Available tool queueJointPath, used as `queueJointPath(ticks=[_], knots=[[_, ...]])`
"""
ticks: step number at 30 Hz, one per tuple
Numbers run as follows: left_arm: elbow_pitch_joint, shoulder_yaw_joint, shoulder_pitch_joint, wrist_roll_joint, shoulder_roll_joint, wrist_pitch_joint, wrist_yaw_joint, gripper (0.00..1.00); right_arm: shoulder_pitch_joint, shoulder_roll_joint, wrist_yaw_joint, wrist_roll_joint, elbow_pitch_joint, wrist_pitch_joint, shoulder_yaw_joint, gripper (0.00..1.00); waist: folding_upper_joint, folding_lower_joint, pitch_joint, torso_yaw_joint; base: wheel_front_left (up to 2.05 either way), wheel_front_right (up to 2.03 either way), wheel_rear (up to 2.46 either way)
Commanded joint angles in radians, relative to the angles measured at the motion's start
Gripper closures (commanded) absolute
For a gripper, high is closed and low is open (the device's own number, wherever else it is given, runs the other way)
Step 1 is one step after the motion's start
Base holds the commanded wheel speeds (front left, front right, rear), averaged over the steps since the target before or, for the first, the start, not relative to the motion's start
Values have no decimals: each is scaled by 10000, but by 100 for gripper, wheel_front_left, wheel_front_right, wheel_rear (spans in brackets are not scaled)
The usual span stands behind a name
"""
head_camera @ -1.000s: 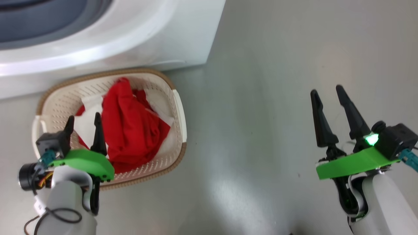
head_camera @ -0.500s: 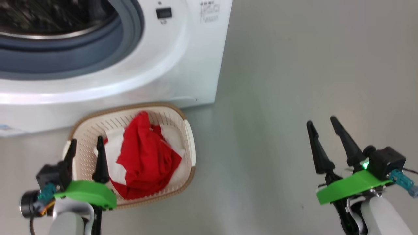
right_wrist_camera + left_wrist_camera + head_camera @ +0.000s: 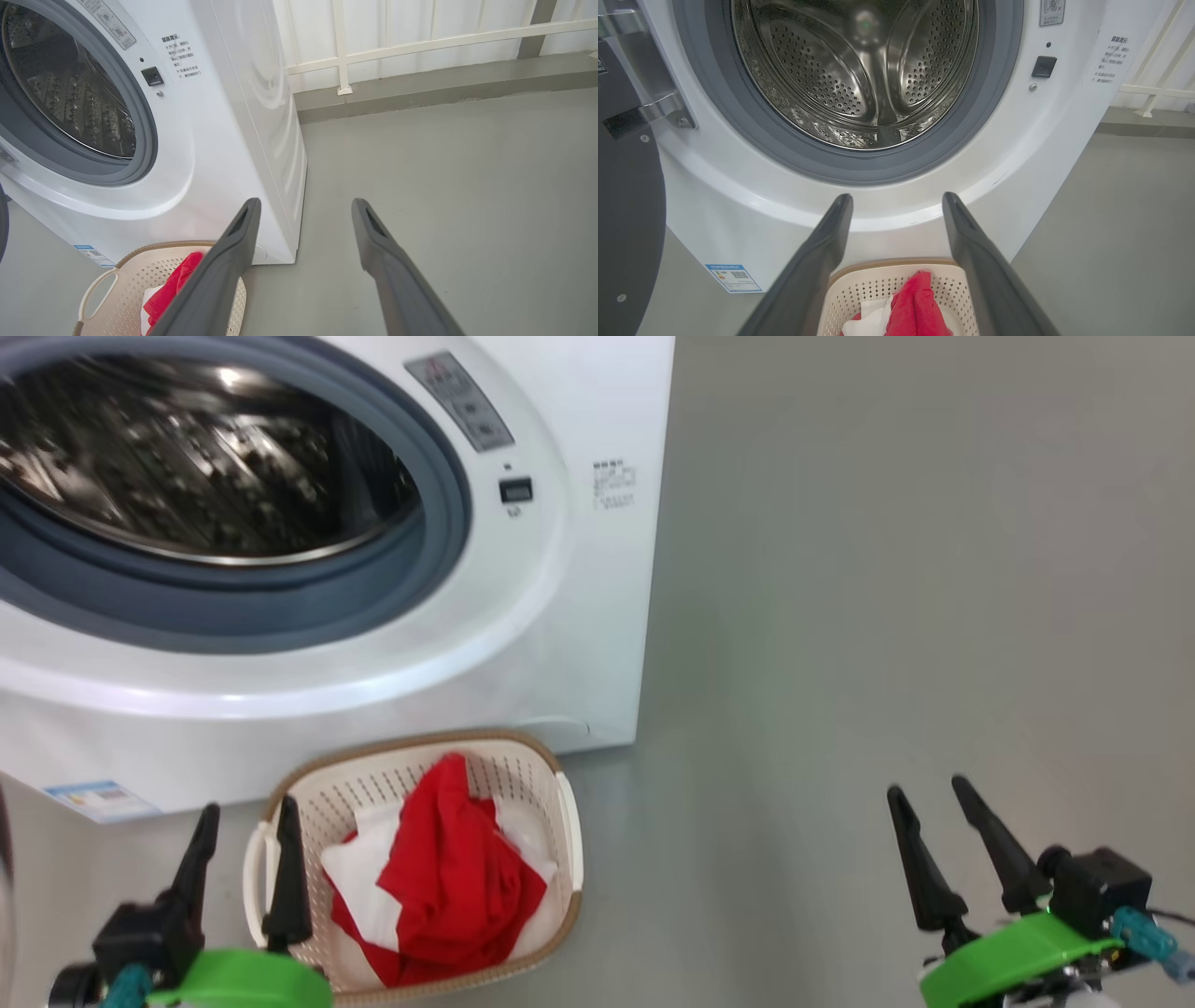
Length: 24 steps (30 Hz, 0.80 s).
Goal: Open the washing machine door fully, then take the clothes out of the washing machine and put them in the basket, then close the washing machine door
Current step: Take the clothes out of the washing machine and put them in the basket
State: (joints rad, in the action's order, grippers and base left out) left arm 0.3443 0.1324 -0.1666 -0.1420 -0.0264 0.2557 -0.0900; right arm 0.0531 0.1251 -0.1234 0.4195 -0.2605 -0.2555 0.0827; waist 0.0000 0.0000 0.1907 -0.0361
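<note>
The washing machine [image 3: 560,616] stands at the upper left, its steel drum [image 3: 859,70] showing no clothes inside. The washing machine door [image 3: 626,210] hangs swung open at the left. On the floor right in front of the machine sits the basket [image 3: 373,789], with the red and white clothes [image 3: 448,887] heaped in it. My left gripper [image 3: 247,807] is open and holds nothing, hovering at the basket's left end and pointing toward the machine [image 3: 897,197]. My right gripper [image 3: 928,789] is open too, well off to the right over bare floor [image 3: 306,201].
Grey floor [image 3: 887,569] spreads to the right of the machine. Behind it run a low grey curb [image 3: 444,88] and a white railing [image 3: 420,42]. A blue sticker [image 3: 98,796] marks the machine's lower front.
The head camera has tilted up, so the drum has come into view and the basket and grippers sit lower. Both grippers stay open and the clothes lie as before.
</note>
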Motion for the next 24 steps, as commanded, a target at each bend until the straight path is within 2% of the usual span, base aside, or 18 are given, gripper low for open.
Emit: queueJointPath(ticks=[1,11,24], knots=[[-372,332,166,26,-239,61,-72,0,-95,146,-73,51,193,-63,184,0,0,0,-599,174,0,0,0],[-1538,385,1696,-71,-239,61,-175,0,-1086,139,-73,99,242,-63,-128,0,0,0,-1556,292,0,0,0],[-2107,439,2453,-354,-239,61,-168,0,-1411,23,-73,44,321,-63,-358,0,0,0,-1661,271,0,0,0]])
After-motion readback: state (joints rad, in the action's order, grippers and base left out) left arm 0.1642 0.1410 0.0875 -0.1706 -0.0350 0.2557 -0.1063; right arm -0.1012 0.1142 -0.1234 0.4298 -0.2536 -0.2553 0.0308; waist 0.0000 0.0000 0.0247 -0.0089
